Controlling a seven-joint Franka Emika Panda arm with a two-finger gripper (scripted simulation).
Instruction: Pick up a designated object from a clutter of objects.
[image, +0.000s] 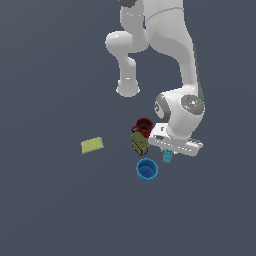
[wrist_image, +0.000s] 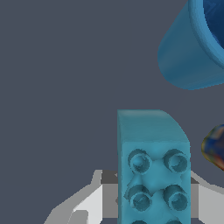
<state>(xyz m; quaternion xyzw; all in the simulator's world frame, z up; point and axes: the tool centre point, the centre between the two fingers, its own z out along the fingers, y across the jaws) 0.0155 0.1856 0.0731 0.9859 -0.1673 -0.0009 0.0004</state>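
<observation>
A: Grey counter (image: 50, 210), small clutter under the arm. Where's the brick (image: 167, 156)?

B: Directly below the hand (image: 175, 145), just beside the blue cup (image: 147, 169). Mug (image: 144, 126) and can (image: 139, 142) sit past it.

A: Axis?

B: Wrist view: brick (wrist_image: 153, 166) studs face camera, long axis running between the fingers (wrist_image: 94, 197).

A: Hand state?

B: Fingers flank it; clamped or not, can't tell. Sponge (image: 92, 145) well apart.

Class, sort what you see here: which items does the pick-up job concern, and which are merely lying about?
Job:
- small teal studded toy brick, the target
- white gripper around it

Lying about:
- round blue cup
- dark red mug
- olive-yellow can
- flat yellow-green sponge
</observation>
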